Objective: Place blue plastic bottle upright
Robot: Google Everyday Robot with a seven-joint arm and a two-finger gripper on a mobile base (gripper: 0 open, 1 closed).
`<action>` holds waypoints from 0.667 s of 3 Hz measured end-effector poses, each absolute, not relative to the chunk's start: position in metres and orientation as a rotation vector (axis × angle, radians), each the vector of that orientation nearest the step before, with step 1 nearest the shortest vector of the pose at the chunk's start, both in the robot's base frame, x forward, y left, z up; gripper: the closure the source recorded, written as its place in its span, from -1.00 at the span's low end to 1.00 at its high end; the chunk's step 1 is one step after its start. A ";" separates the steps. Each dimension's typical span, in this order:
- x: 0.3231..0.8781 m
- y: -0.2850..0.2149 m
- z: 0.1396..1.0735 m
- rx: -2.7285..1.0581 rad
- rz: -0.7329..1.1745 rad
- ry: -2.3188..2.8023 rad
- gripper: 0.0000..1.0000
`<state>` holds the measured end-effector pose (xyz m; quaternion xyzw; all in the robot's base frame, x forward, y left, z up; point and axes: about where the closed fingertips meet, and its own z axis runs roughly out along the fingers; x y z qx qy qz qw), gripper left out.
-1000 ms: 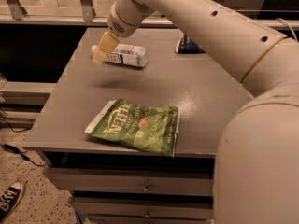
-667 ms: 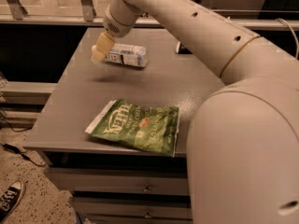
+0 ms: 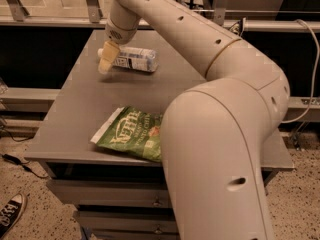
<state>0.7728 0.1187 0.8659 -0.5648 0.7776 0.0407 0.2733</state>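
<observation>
The blue plastic bottle (image 3: 134, 59) lies on its side at the back left of the grey table (image 3: 80, 114), white cap pointing left. Its label is pale blue and white with a dark patch. My gripper (image 3: 107, 61) hangs at the end of the cream arm, just in front of the bottle's cap end, its yellowish fingers pointing down toward the table top. It holds nothing that I can see.
A green snack bag (image 3: 131, 132) lies flat near the table's front edge, partly hidden by my arm's large elbow (image 3: 220, 149). A railing (image 3: 55, 21) runs behind the table. Drawers sit below the table top. A black sneaker (image 3: 10, 216) is on the floor at lower left.
The arm has swung so that its elbow now covers the right half of the table. The gripper stays by the bottle's cap end. The bottle has not moved.
</observation>
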 end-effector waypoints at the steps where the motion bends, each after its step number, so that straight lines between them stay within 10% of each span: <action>1: 0.776 0.118 0.857 -1.572 0.050 2.126 -1.00; 2: 0.778 0.112 0.858 -1.613 -0.026 2.147 -0.50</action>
